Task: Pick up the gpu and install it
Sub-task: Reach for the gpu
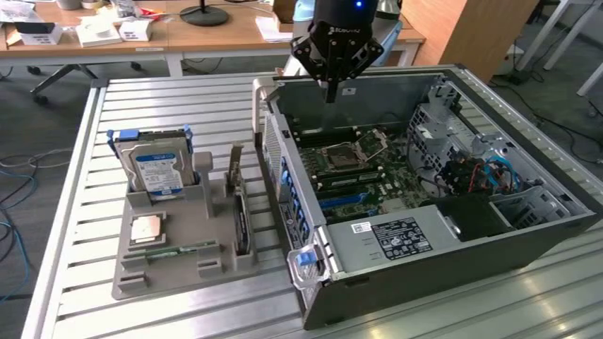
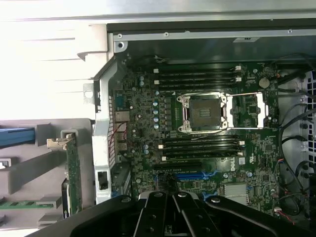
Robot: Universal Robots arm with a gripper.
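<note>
1. One gripper [image 1: 330,95] hangs over the open computer case [image 1: 452,272], fingers pressed together and holding nothing.
2. The gpu [image 1: 240,222] stands on edge in the grey holder [image 1: 132,282], at 7 o'clock from the gripper in the exterior view, near the case's side wall.
3. The step in hand appears to be the approach to the card. Spread the fingers before descending, align them across the thin top edge, and stay clear of the hard drive [image 1: 158,166] at the card's 10 o'clock.

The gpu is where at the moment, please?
Exterior view: the gpu stands on edge in the grey holder, between the hard drive and the computer case.
</note>
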